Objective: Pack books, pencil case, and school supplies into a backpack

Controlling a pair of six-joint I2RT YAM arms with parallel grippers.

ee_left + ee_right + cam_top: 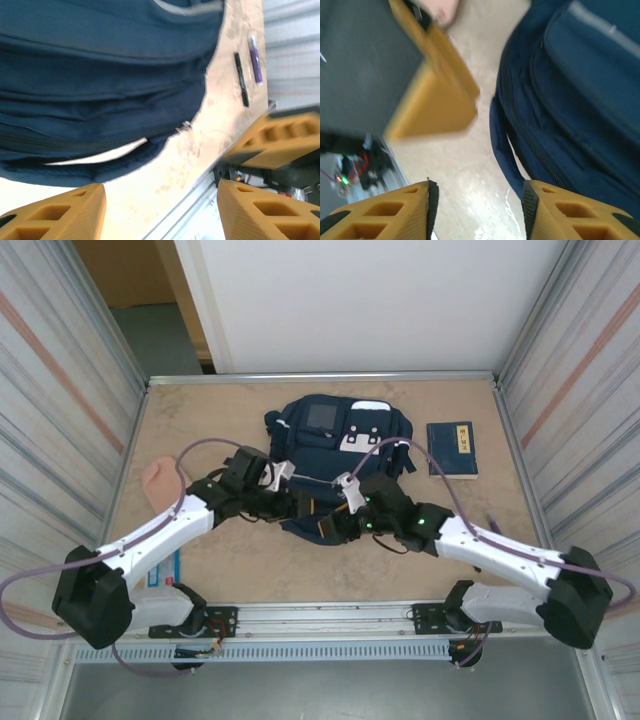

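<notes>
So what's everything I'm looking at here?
backpack: one, navy blue with white patches, middle of the table
book: one, navy blue with a pale label, right of the backpack, apart from it
lump: one, peach-pink, left of the backpack
pen: one, black, near the table's right edge
stick: one, purple, beside the pen
oblong: one, light blue, near left, partly hidden by the arm
table: one, beige
left gripper: one, orange fingers, open, by the backpack
right gripper: one, orange fingers, open, by the backpack

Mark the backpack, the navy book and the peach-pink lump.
backpack (325,448), top external view, front fabric.
navy book (451,450), top external view, cover centre.
peach-pink lump (157,480), top external view, its middle.
</notes>
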